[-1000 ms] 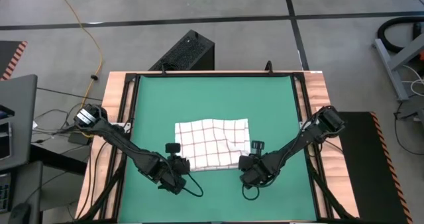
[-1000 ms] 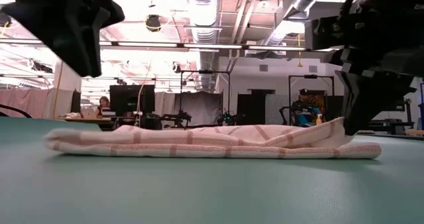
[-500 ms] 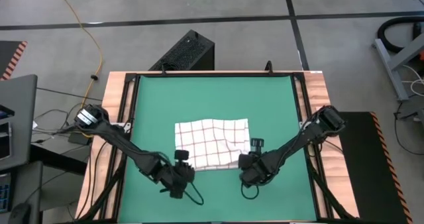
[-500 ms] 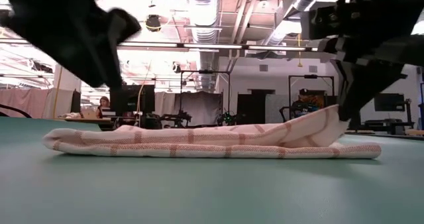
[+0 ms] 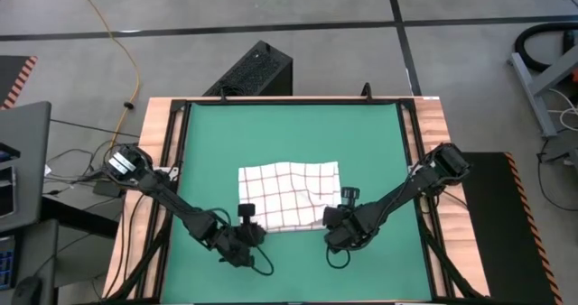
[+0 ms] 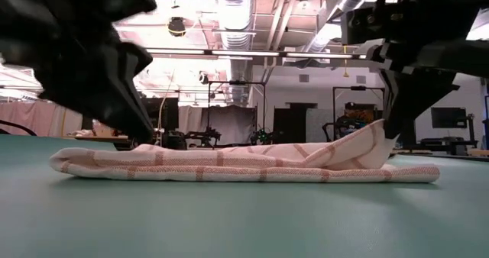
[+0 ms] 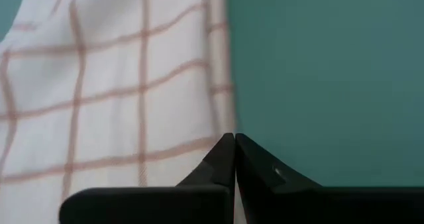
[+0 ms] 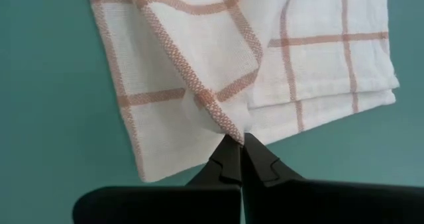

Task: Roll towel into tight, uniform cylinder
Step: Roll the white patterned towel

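Towel [image 5: 289, 195] lies folded on the green mat [image 5: 289, 134], near the middle, between the two arms. It is thin, soft cloth with a red-brown grid — light and floppy, so it will bend wherever it is lifted and will not hold a shape by itself. In the low view it lies in flat layers, with one corner pulled up into a little peak.

That corner is pinched by the right gripper [image 8: 236, 146], whose fingers are pressed together on the cloth at the towel's front right corner. The left gripper [image 7: 234, 144] has its fingers pressed together too, with the tips at the towel's front left edge. From the wrist view it is hard to say if any cloth is caught between them — it may only be touching.

A good place to hold looks like the two front corners, one for each gripper. Soft cloth like this may slip or bunch up, so both sides likely need to turn evenly to keep the roll tight.
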Robot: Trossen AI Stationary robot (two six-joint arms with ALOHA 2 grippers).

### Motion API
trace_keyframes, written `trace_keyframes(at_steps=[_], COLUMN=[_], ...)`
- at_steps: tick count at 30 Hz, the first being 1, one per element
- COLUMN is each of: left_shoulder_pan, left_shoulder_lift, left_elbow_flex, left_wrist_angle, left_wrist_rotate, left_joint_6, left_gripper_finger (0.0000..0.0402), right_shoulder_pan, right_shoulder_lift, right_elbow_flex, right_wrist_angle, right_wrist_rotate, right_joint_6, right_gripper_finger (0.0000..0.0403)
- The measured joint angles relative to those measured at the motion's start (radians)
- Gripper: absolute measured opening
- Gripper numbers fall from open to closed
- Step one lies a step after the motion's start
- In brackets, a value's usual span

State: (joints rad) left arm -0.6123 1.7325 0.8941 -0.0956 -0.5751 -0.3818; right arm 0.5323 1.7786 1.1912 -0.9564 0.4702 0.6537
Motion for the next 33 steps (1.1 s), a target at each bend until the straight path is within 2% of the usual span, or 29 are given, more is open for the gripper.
trace_keyframes(at_steps=[4, 8, 13, 16, 21, 23, 25, 27, 31, 33], left_shoulder_pan=[0.009, 0.034, 0.07, 0.08, 0.082, 0.08, 0.081, 0.081, 0.079, 0.08], left_shoulder_lift=[0.021, 0.021, 0.038, 0.036, 0.036, 0.036, 0.036, 0.036, 0.036, 0.036], left_elbow_flex=[0.0, 0.0, -0.019, -0.027, -0.028, -0.028, -0.028, -0.028, -0.028, -0.028], left_wrist_angle=[-0.058, -0.17, -0.184, -0.146, -0.152, -0.154, -0.157, -0.16, -0.164, -0.173], left_wrist_rotate=[-0.032, -0.08, -0.001, 0.038, 0.065, 0.068, 0.083, 0.092, 0.092, 0.097], left_joint_6=[-0.083, -0.228, -0.242, -0.245, -0.251, -0.251, -0.259, -0.275, -0.293, -0.293], left_gripper_finger=[0.0, 0.0, 0.0, 0.0, 0.0, 0.0, 0.0, 0.0, 0.0, 0.0], right_shoulder_pan=[0.001, 0.002, -0.016, -0.053, -0.132, -0.146, -0.14, -0.113, -0.032, 0.004], right_shoulder_lift=[0.0, -0.004, -0.018, -0.026, -0.034, -0.034, -0.034, -0.035, -0.031, -0.024], right_elbow_flex=[0.0, 0.007, 0.03, 0.047, 0.123, 0.172, 0.206, 0.212, 0.147, 0.101], right_wrist_angle=[-0.004, -0.03, -0.084, -0.216, -0.458, -0.523, -0.551, -0.494, -0.288, -0.222], right_wrist_rotate=[0.0, -0.027, -0.041, 0.036, 0.239, 0.334, 0.378, 0.336, 0.138, 0.083], right_joint_6=[-0.023, -0.134, -0.274, -0.287, -0.296, -0.222, -0.137, -0.136, -0.213, -0.197], right_gripper_finger=[0.0006, 0.0006, 0.0006, 0.0006, 0.0006, 0.0006, 0.0006, 0.0006, 0.0006, 0.0006])
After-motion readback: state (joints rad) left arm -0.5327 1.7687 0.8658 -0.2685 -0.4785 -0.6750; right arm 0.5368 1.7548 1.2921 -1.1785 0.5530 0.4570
